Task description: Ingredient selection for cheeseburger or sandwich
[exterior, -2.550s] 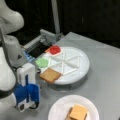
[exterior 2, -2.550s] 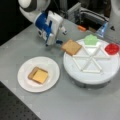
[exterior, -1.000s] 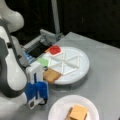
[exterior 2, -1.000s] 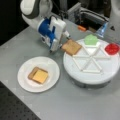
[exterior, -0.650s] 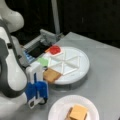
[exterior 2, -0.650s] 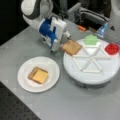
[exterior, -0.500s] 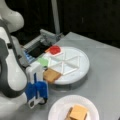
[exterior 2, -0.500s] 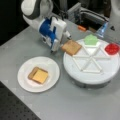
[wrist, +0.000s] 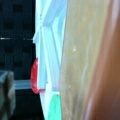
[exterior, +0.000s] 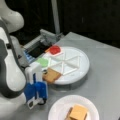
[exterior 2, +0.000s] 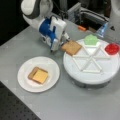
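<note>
In a front view the gripper [exterior: 45, 73] sits at the near-left rim of the white divided tray [exterior: 83, 65], closing on the edge of a tan bread slice [exterior: 51, 75] that lies partly over the rim. To do this step well, I judge the slice should be kept flat and pinched firmly at its edge so it does not tip or slip. On the paper plate [exterior: 58, 108] at the view's bottom lies the started sandwich [exterior: 77, 113]: a yellow cheese square on a tan slice.

In a front view from the opposite side, the gripper [exterior 2: 64, 42] is closing on the bread slice [exterior 2: 72, 47] at the tray's [exterior 2: 90, 76] left rim. The slice looks thin, square and stiff. The sandwich [exterior 2: 38, 74] rests on the plate [exterior 2: 51, 65], well apart, on the grey desk [exterior 2: 82, 102].

In the wrist view the bread slice [wrist: 85, 62] fills the right half, seen up close, with the tray's white ribs [wrist: 51, 45] behind.
</note>
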Motion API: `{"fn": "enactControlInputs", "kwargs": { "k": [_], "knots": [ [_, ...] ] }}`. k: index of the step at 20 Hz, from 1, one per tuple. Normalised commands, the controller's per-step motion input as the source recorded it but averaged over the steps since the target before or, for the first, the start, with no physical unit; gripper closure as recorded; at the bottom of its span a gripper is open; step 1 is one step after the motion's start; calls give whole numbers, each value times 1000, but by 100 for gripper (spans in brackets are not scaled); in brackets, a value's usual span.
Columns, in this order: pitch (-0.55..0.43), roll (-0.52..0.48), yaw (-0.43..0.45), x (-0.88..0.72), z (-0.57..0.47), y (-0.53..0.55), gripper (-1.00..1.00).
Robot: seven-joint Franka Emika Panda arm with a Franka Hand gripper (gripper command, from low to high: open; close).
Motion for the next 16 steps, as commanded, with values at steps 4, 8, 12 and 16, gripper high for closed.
{"fn": "enactControlInputs", "kwargs": {
  "k": [4, 8, 12, 16],
  "knots": [
    [-87, 56, -19, -73, 13, -19, 100],
    [-84, 49, -9, -57, 14, -5, 100],
    [-82, 41, 0, -45, 18, -14, 100],
    [-63, 42, 19, -34, 67, -61, 100]
  ]
}}
